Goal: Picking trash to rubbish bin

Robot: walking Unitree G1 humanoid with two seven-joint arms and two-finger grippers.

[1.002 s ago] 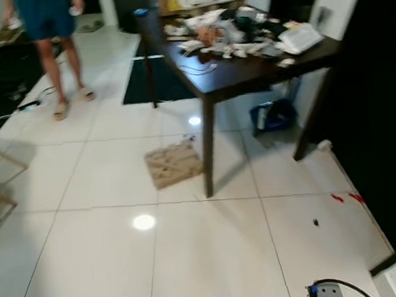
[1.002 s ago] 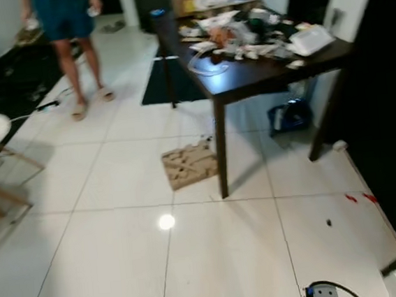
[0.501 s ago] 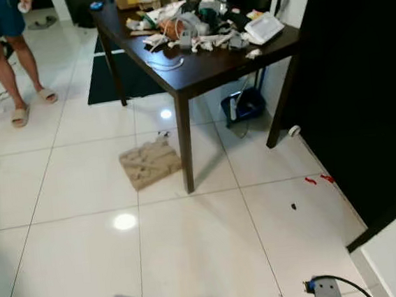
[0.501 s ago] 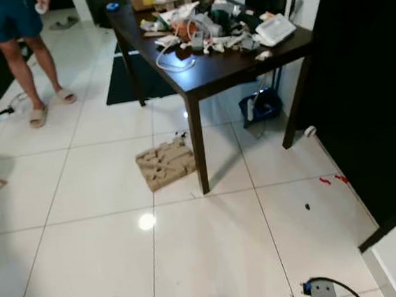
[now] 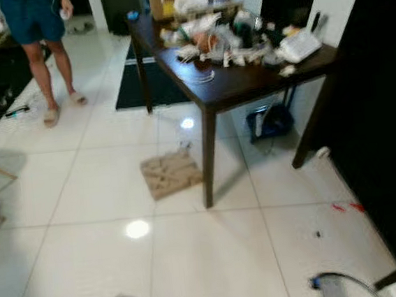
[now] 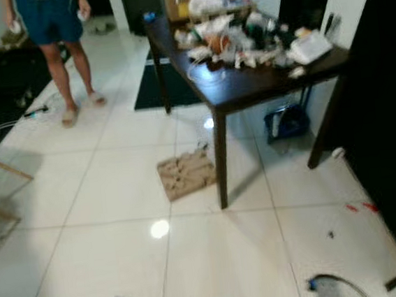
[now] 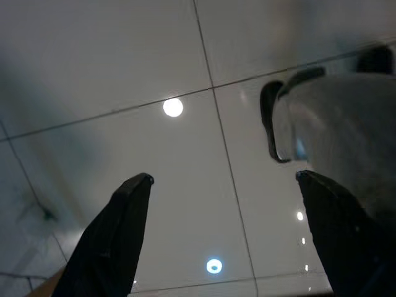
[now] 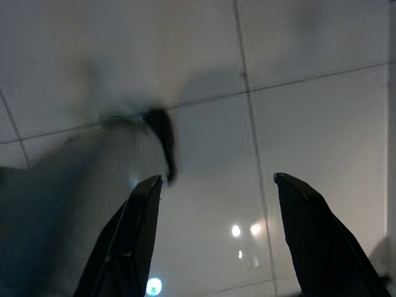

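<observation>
Glossy white floor tiles (image 5: 105,199) mirror the ceiling lights, a flattened piece of matt brown cardboard (image 5: 171,173) lies on them beside the dark, smooth-finished wooden table (image 5: 237,85), whose top is strewn with crumpled white paper and plastic litter (image 5: 230,40).

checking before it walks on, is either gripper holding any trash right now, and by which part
Nothing is held. The left gripper and the right gripper both hang open over bare floor tiles, with nothing between their fingers.
</observation>
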